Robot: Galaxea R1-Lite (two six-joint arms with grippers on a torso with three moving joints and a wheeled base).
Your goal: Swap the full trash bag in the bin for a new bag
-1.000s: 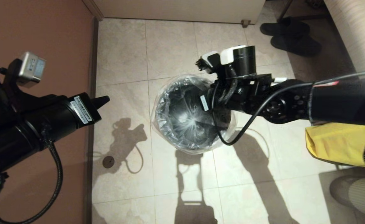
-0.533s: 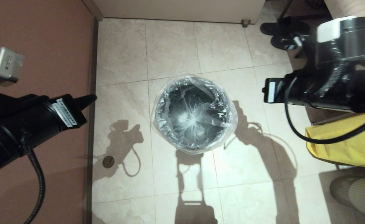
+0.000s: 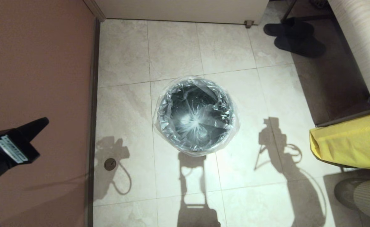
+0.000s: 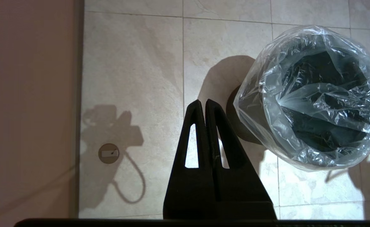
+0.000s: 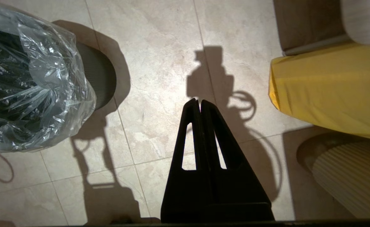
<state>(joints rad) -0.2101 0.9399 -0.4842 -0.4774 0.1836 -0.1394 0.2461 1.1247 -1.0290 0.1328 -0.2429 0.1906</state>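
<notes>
From my seat I see the bin [image 3: 195, 148] standing upright in the middle of the tiled floor [image 3: 178, 47], lined with the new bag [image 3: 196, 115] — the clear crinkled plastic drapes over the rim all the way round and hangs down the outside wall, while its star-gathered seal sits down inside against the black interior. My left gripper [image 4: 205, 105] is off to the bin's left, near the reddish-brown wall [image 3: 37, 63], and holds nothing; its two black fingers are pressed together tip to tip, well apart from the bag. In the head view only its pointed tip and a labelled collar show at the left edge. My right gripper [image 5: 197, 104] just shows its fingertip at the right edge of the head view, but its own camera shows it above bare tiles between the bin and the yellow sack [image 3: 349, 142], fingers likewise closed against each other with nothing between them. The yellow sack lies at the right side, next to a ribbed beige object [image 3: 367, 195] in the lower right corner. A pair of dark slippers [image 3: 293, 36] rests on the floor at the far right, near a pale cabinet [image 3: 185, 9] whose base runs along the top. A small round floor fitting [image 3: 110, 164] sits on the tiles left of the bin, close to the wall — the arms' shadows fall across the floor on either side of the bin.
</notes>
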